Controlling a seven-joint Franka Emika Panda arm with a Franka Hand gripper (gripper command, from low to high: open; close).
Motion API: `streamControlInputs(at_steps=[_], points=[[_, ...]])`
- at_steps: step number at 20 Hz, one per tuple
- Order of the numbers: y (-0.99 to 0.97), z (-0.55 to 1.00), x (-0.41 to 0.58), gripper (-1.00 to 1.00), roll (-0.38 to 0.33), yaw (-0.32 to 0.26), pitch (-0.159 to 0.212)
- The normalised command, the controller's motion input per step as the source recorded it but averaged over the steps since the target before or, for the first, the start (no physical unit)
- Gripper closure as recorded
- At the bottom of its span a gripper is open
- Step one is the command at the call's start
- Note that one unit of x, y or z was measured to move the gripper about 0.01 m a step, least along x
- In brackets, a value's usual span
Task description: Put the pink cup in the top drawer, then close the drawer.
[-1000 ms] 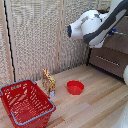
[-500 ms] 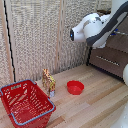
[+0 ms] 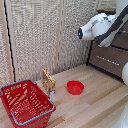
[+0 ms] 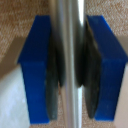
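In the wrist view my gripper (image 4: 70, 67) is shut on a thin silver bar handle (image 4: 70, 25), which runs between the two blue fingertips (image 4: 35, 65). In the exterior view the bulky white arm (image 3: 97, 26) reaches to the upper part of the dark brown storage unit (image 3: 111, 61) at the exterior view's right. The arm hides the gripper itself there, and I cannot tell from that view which drawer the handle belongs to. The pink recepticle is out of view in both frames.
A red mesh basket (image 3: 27, 102) stands on the wooden floor at the exterior view's left. A toy giraffe (image 3: 48, 81) is beside it and a flat red bowl (image 3: 75, 87) lies further right. A woven screen (image 3: 45, 35) forms the back wall.
The arm has shifted a little toward the exterior view's right, closer in to the storage unit. The basket, giraffe and bowl have not moved.
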Motion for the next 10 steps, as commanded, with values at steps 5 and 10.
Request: streamControlInputs(at_steps=[5,10], points=[[0.15,0.09,-0.07,-1.0,-0.009,0.0,0.0],[0.57,-0.01,0.151,-1.0,-0.003,-0.088,0.001]])
